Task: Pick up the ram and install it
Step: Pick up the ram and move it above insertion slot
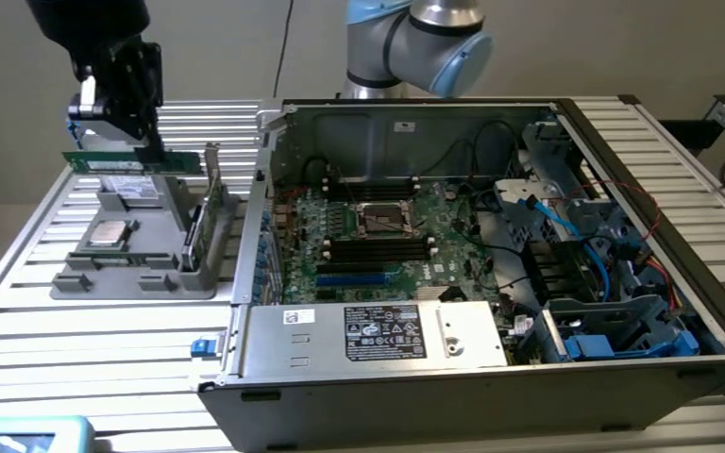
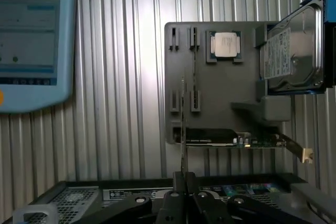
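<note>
**Operator:** Exterior view: what are the hazards?

**Technician:** The gripper (image 1: 148, 148) is pressed together on the upper edge of the ram (image 1: 113, 162). The stick hangs clear above the grey parts holder (image 1: 136, 281). The pinch covers only a short stretch of a long stick, so in my judgement a knock could swing it or slip it. The open computer case (image 1: 463, 396) stands just beside the holder, toward the exterior view's right. Its raised wall is the likeliest thing to catch. A tilted stick would probably bind at the motherboard (image 1: 395, 241).

**Operator:** How does it look there?

**Technician:** It is a long, narrow green board, held level with its broad face to the camera.

**Operator:** And the wrist view?

**Technician:** The ram (image 2: 182, 124) appears edge-on, as a thin dark line running out from the gripper (image 2: 182, 178) over the holder (image 2: 226, 93). The holder carries a processor (image 2: 226, 44), a hard drive (image 2: 291, 51) and an upright expansion card (image 2: 231, 141). The card stands proud of the holder, so a low path risks snagging it. Whether the stick leans slightly in the pinch cannot be told.
</note>
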### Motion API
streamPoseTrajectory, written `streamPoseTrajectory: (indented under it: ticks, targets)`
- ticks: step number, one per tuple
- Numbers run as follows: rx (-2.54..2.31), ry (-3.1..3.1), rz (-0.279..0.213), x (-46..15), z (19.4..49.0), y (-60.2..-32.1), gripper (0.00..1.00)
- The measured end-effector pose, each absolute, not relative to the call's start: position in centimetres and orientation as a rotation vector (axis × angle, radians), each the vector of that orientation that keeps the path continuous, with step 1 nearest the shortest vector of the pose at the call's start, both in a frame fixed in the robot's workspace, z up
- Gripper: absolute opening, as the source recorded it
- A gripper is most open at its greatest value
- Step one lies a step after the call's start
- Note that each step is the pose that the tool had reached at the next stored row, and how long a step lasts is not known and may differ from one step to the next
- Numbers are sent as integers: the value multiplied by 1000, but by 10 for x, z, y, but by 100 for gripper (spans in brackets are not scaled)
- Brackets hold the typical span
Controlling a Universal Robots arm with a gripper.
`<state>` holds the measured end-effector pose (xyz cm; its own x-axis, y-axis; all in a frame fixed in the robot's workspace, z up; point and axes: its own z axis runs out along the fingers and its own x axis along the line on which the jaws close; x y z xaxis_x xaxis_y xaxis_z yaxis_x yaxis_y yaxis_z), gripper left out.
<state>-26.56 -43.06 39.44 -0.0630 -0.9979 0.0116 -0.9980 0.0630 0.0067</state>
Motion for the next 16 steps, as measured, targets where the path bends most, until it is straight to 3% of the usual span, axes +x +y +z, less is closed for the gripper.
streamPoseTrajectory:
  ticks: [16]
  targets:
    - [2141, -2281, 4, -193, 399, -431, 12]
